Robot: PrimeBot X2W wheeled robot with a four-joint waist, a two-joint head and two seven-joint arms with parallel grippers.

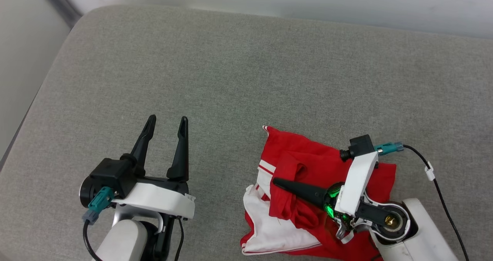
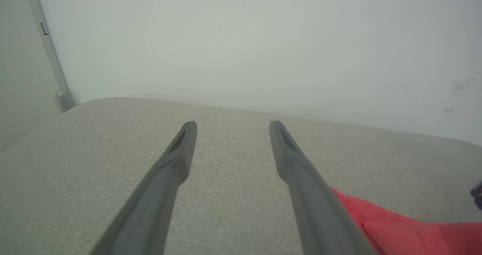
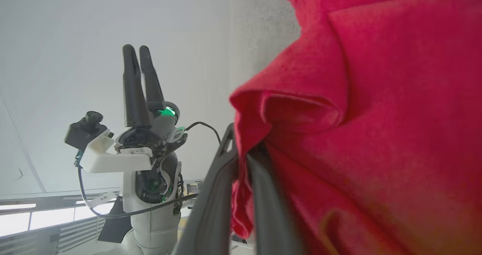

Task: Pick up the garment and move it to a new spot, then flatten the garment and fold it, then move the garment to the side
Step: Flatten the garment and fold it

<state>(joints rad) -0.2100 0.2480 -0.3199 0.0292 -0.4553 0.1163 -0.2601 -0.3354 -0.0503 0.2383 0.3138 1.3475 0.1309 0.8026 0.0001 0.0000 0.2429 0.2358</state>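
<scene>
Red jersey T-shirt with white sleeves and striped trim sits bunched in a heap on the broad grey woven fabric cushion, low and to the right in the head view, close to the near edge. White sleeve fabric spills out at the heap's lower left, red folds piled over it. And there's the right gripper, lying across the heap with its dark fingers pointing toward the robot's left, pressed together. The right wrist view confirms it: a fold of red cloth is pinched between them. Over on the left, the left gripper is well apart from the shirt, its fingers spread wide with nothing between them, aimed across bare cushion toward the pale wall.
</scene>
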